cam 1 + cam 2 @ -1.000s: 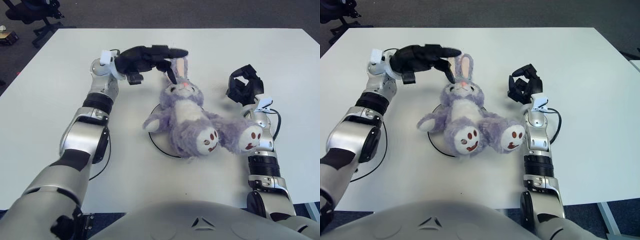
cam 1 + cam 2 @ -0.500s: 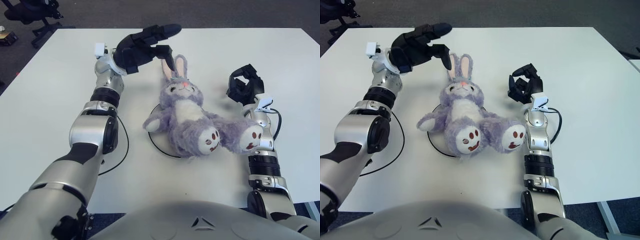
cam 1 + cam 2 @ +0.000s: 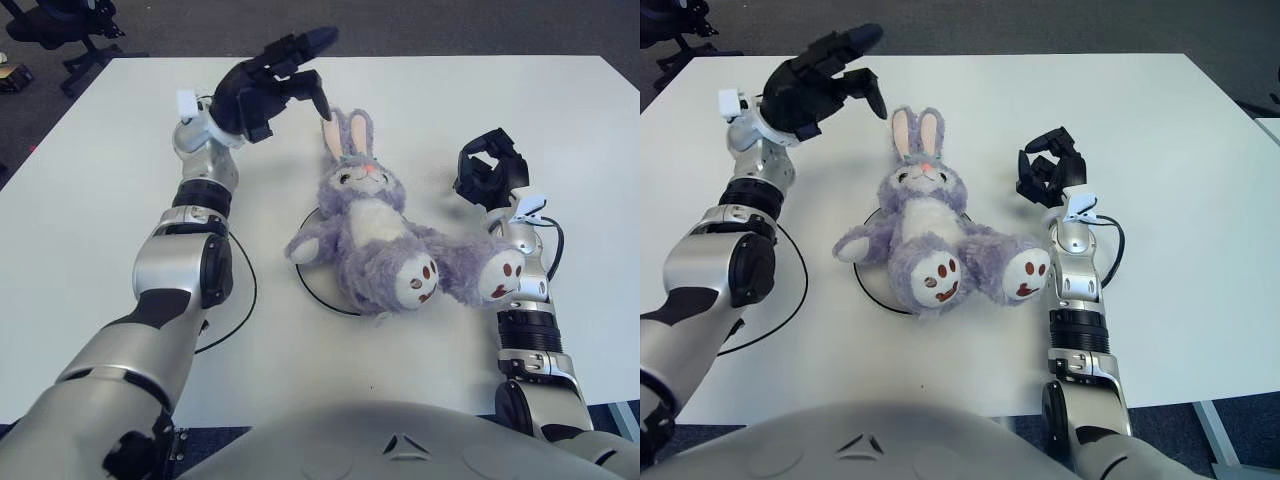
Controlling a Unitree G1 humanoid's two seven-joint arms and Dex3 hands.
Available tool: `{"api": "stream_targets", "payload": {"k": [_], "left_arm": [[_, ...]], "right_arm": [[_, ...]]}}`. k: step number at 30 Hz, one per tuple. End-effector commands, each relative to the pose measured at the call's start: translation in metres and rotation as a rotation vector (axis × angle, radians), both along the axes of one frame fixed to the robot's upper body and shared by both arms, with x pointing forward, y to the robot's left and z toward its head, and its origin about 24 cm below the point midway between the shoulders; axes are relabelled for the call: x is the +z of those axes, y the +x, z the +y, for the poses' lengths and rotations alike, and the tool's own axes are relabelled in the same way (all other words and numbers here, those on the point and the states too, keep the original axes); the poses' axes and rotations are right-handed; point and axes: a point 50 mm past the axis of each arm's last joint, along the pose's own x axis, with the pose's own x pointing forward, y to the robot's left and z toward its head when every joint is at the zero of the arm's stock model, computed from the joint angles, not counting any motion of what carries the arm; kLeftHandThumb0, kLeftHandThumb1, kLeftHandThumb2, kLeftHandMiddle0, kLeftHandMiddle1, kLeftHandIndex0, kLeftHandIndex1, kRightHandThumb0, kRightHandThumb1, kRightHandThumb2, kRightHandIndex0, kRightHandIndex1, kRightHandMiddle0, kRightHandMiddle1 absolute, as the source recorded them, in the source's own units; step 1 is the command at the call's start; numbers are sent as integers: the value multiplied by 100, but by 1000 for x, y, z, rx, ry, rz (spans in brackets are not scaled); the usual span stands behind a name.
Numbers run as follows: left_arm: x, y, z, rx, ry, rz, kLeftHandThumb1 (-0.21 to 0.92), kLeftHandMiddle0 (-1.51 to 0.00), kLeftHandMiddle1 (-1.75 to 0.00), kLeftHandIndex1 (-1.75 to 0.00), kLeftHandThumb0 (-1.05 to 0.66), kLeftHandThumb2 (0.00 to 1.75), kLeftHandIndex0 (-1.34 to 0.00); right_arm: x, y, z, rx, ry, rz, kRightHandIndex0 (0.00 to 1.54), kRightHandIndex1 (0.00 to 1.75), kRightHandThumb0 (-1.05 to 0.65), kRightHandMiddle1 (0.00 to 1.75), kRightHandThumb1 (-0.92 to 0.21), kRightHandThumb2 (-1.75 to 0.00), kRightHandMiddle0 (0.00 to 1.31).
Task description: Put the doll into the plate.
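Lying on its back across the white plate [image 3: 318, 291], the fluffy lilac plush rabbit doll [image 3: 385, 240] looks to you already delivered; its body covers most of the plate, and only a thin dark arc of rim shows by the doll's left-side paw and under its haunch; one leg spills off the plate toward your right forearm, so you may judge the placing done or want a small nudge to centre it.

Your left hand [image 3: 268, 86] hovers above the white counter [image 3: 110, 190] beyond the doll's ears and to their left, clear of them; its black fingers are spread and loosely extended, holding nothing; your right hand [image 3: 489, 170] shows just right of the doll's head, fingers curled in on themselves around nothing.

As for materials: the doll is soft long-pile fabric, with a white belly, pink-lined upright ears, a pink nose and white foot soles stitched with dark red pads; it should sag and settle rather than roll; the plate seems flat and shallow, nearly the counter's colour; the counter is smooth, matte and hard; a thin black cable [image 3: 237, 310] loops beside your left arm, away from the doll.
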Motion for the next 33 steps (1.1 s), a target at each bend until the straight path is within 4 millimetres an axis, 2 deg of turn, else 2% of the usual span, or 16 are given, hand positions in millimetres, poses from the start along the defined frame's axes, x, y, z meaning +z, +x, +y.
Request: {"api": "stream_targets", "payload": {"k": [1, 8, 12, 17, 18, 20, 21, 25, 28, 33], "left_arm": [[-12, -4, 19, 116, -13, 55, 92, -48, -137, -1, -90, 107, -24], [-35, -6, 30, 342, -72, 216, 92, -52, -128, -2, -86, 105, -26], [-43, -10, 27, 407, -83, 248, 92, -51, -134, -3, -82, 104, -28], [-69, -16, 25, 488, -145, 426, 92, -49, -145, -7, -73, 102, -37], [-72, -17, 26, 498, -158, 451, 92, -49, -147, -16, -69, 99, -40], [-79, -20, 27, 512, -183, 511, 92, -50, -151, -55, -60, 91, -37], [-82, -21, 27, 515, -191, 538, 92, -52, -160, -89, -51, 85, -38], [-90, -26, 26, 527, -209, 609, 92, -60, -171, -151, -33, 72, -41], [-91, -28, 24, 532, -208, 626, 92, -65, -174, -167, -27, 66, -44], [-88, -28, 21, 565, -195, 646, 92, -67, -174, -173, -26, 63, -47]], "right_arm": [[4, 2, -3, -9, -8, -11, 84, 175, -38, 175, -66, -86, 36], [3, 2, -6, -11, -9, -9, 84, 175, -38, 175, -66, -86, 36], [3, 3, -7, -11, -9, -7, 84, 175, -38, 175, -66, -86, 36], [1, 3, -10, -11, -9, -2, 84, 175, -38, 175, -66, -86, 36], [1, 3, -11, -11, -9, -2, 84, 175, -38, 175, -66, -86, 36], [1, 3, -12, -12, -9, 0, 84, 175, -38, 175, -66, -86, 36], [1, 3, -12, -12, -9, 0, 84, 175, -38, 175, -66, -86, 36], [0, 3, -16, -14, -10, 3, 83, 175, -38, 175, -66, -86, 36], [-1, 3, -19, -15, -10, 6, 83, 175, -38, 175, -66, -86, 36], [-3, 3, -22, -15, -8, 9, 83, 175, -38, 175, -66, -86, 36]]}}
